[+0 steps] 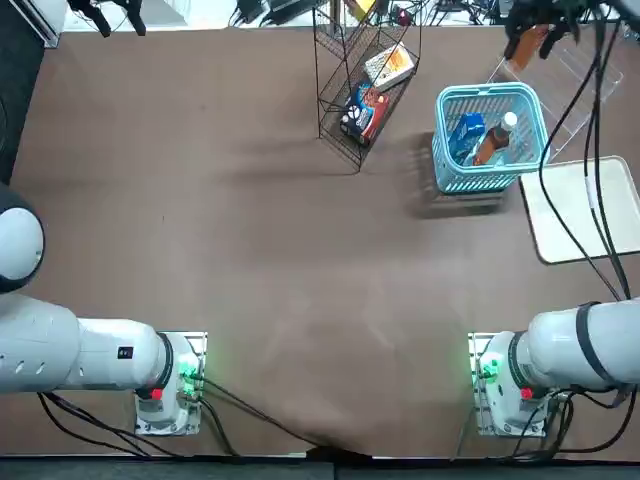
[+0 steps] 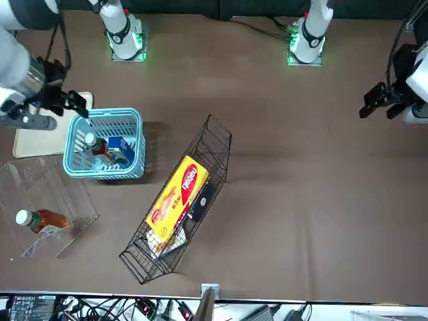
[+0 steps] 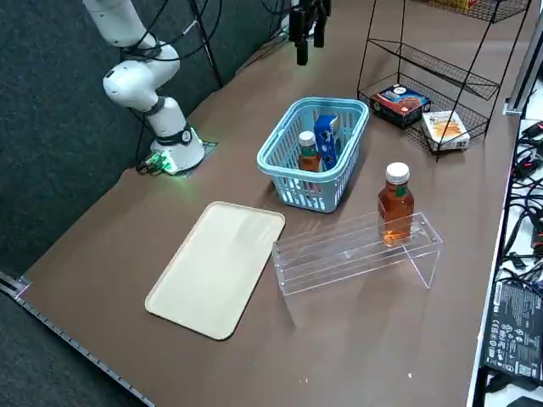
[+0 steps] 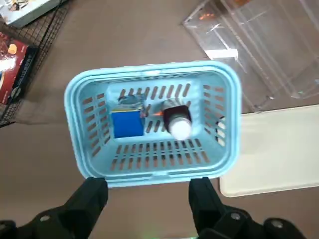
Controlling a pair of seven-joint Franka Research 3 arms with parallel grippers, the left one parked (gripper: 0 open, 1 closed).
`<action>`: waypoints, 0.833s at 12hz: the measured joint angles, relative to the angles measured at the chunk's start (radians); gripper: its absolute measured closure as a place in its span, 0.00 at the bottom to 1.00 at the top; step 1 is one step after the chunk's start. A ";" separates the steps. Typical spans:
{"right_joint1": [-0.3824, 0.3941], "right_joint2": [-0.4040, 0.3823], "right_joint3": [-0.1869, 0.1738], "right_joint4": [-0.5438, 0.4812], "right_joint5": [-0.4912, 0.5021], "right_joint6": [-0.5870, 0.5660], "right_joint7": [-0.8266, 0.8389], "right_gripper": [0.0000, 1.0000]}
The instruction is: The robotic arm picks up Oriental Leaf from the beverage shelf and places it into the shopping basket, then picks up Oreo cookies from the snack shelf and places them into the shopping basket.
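Brown table under me, blue cookie pack (image 3: 327, 137) and tea bottle (image 3: 308, 153) both in the basket (image 3: 360, 127). Claw's (image 4: 148, 191) spread, holding nothing; swinging it low could clip the rim and tip the bottle.

Basket (image 4: 154, 172): light turquoise-blue, rows of slots patterning its walls. Bottle inside (image 3: 308, 154): amber-brown, white cap. Pack beside it (image 3: 327, 138): bright blue. My own gripper (image 4: 149, 196): black. Tray (image 3: 216, 270): cream. Tabletop (image 3: 373, 339): plain brown. Wire rack (image 2: 144, 257): black mesh. Box upon it (image 2: 177, 198): yellow, with a red oval and white lettering.
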 joint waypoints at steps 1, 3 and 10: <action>0.001 -0.024 -0.050 0.000 0.007 -0.009 -0.043 0.00; 0.010 -0.036 -0.098 0.000 0.010 -0.011 -0.070 0.00; 0.065 -0.051 -0.206 0.001 0.011 -0.009 -0.113 0.00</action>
